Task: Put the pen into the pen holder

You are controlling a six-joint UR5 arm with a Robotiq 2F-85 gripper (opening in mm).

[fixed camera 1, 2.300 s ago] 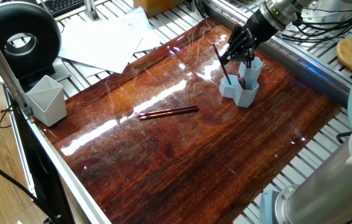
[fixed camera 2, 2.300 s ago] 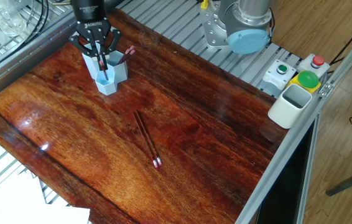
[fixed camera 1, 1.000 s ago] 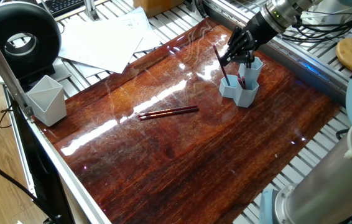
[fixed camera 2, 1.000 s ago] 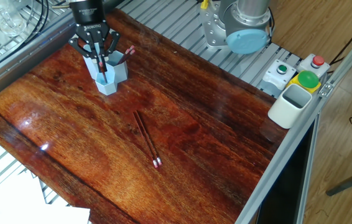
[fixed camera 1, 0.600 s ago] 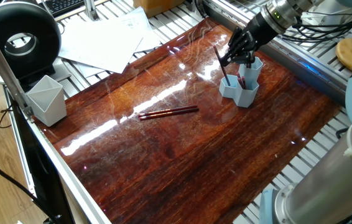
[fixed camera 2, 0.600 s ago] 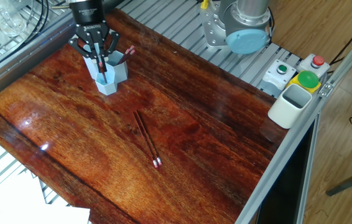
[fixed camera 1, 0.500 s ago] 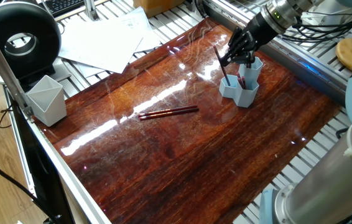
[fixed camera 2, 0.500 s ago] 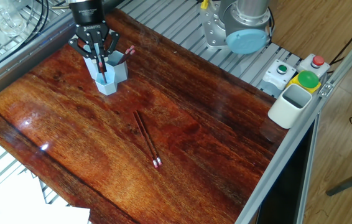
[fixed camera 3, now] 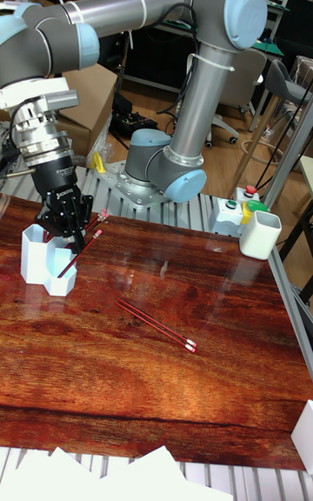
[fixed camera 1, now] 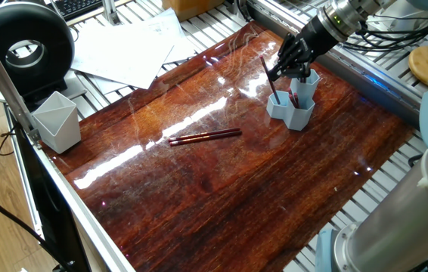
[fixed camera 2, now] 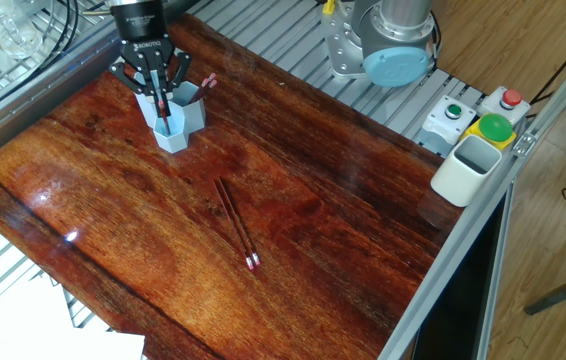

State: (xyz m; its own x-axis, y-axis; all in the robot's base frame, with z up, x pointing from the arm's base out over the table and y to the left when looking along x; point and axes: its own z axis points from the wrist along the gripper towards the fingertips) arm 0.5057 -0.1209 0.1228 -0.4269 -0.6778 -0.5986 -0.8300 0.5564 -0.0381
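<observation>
One fixed view: the gripper [fixed camera 1: 288,63] pinches a pen [fixed camera 1: 269,78], which stands steeply, tip down in the pen holder [fixed camera 1: 293,100].

Other fixed view: two pens [fixed camera 2: 236,223] lie parallel on the glossy wooden table [fixed camera 2: 343,250], well apart from the holder.

Tall fixed view: the held pen's pink end leans right.

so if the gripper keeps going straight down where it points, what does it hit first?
Most likely the pen holder directly beneath the gripper, whose fingers already sit around a pen leaning in one tube. Depth is uncertain.
</observation>
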